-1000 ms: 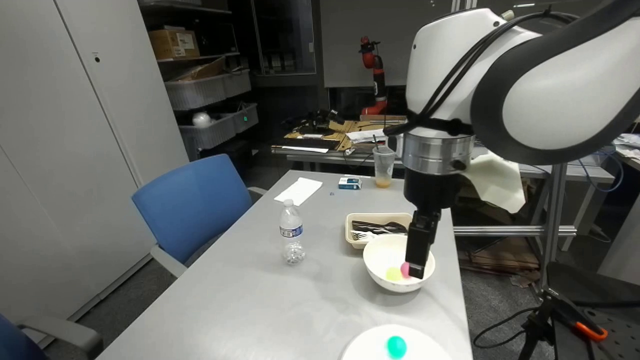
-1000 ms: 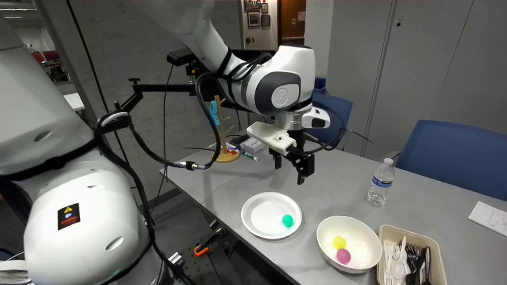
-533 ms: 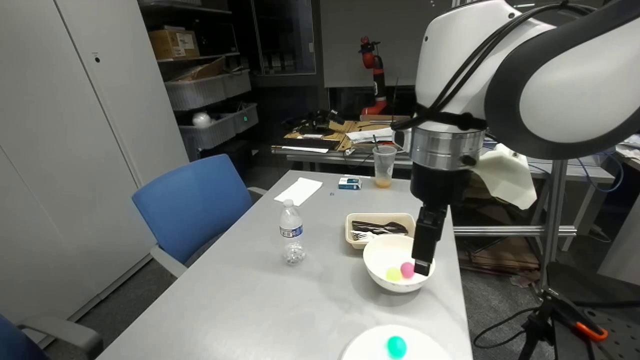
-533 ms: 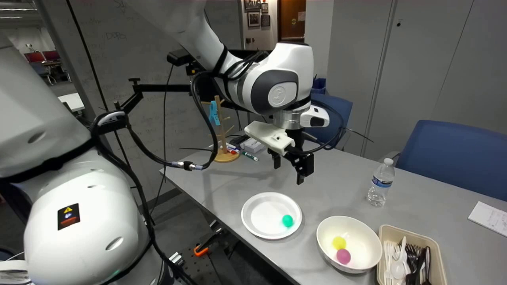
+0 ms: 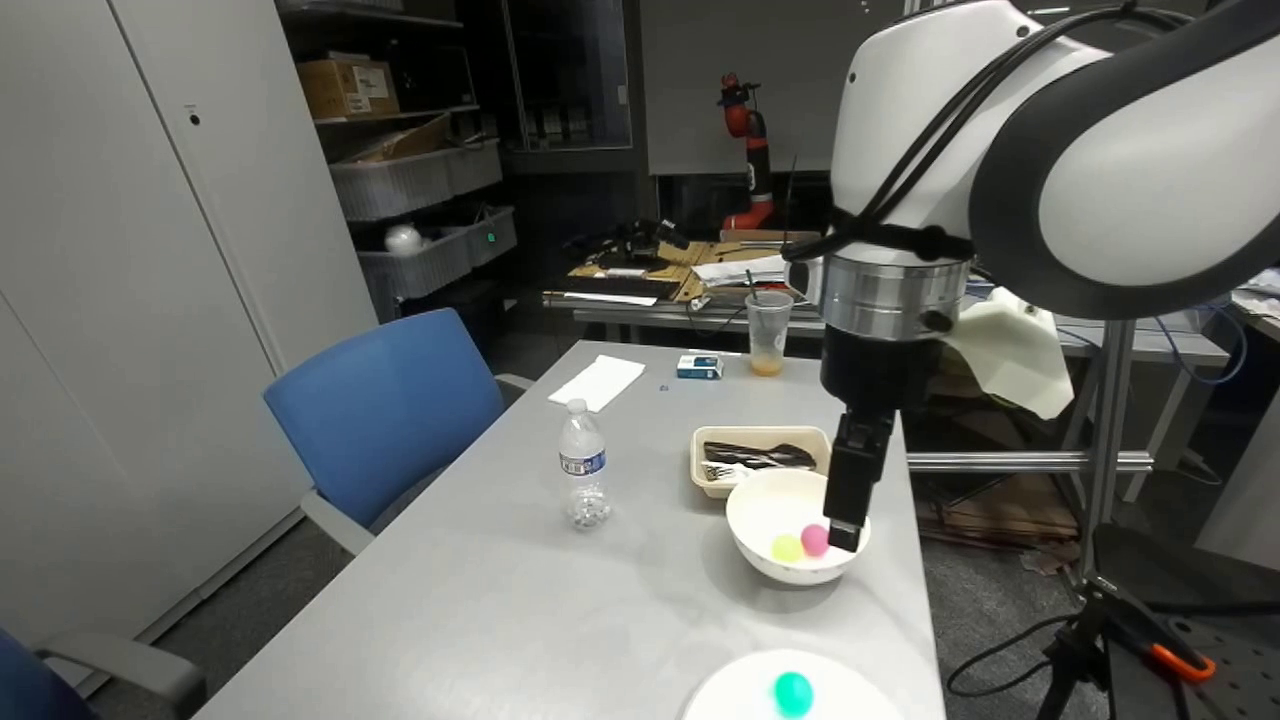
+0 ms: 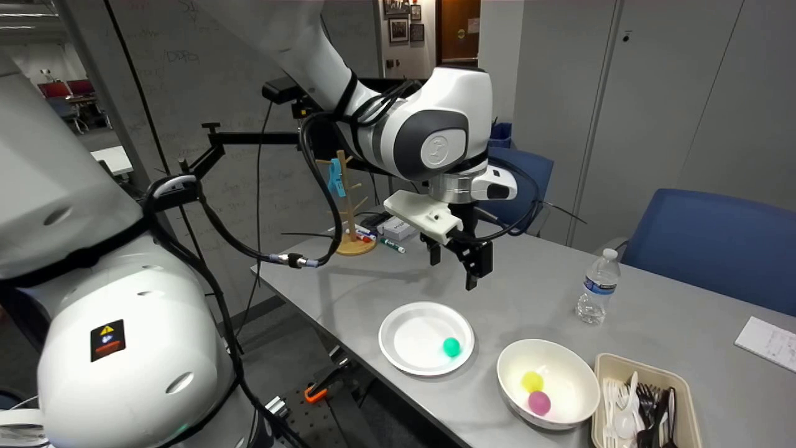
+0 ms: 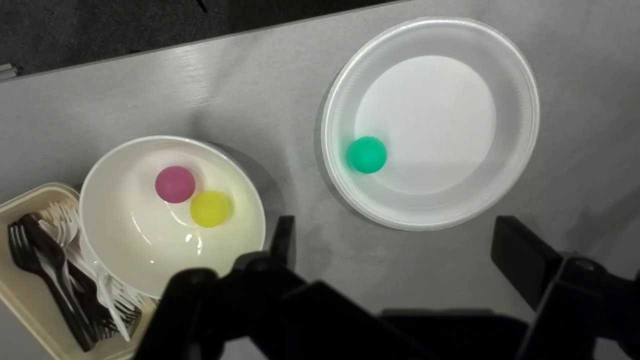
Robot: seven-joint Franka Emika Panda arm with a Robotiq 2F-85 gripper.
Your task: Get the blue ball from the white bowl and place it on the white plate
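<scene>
The blue ball (image 6: 451, 347), a small teal ball, rests on the white plate (image 6: 407, 333) near its rim on the bowl's side. Ball (image 7: 367, 155) and plate (image 7: 435, 115) also show in the wrist view. The white bowl (image 6: 563, 367) stands beside the plate and holds a pink ball (image 6: 539, 403) and a yellow ball (image 6: 532, 381). My gripper (image 6: 453, 272) is open and empty, above the table and apart from the plate. In the wrist view the gripper's (image 7: 394, 237) fingers stand wide apart with only bare table between them.
A cream tray (image 6: 600, 398) with plastic cutlery stands against the bowl's far side. A water bottle (image 6: 598, 287) stands upright on the table. A wooden peg stand (image 6: 355, 246), markers and a small box (image 6: 397, 228) are at the table's end. A cup (image 5: 768, 335) stands farther off.
Over the first half second the arm rose slightly and drew back a little, gripper still open. Since then nothing has visibly moved. The ball stays on the plate.
</scene>
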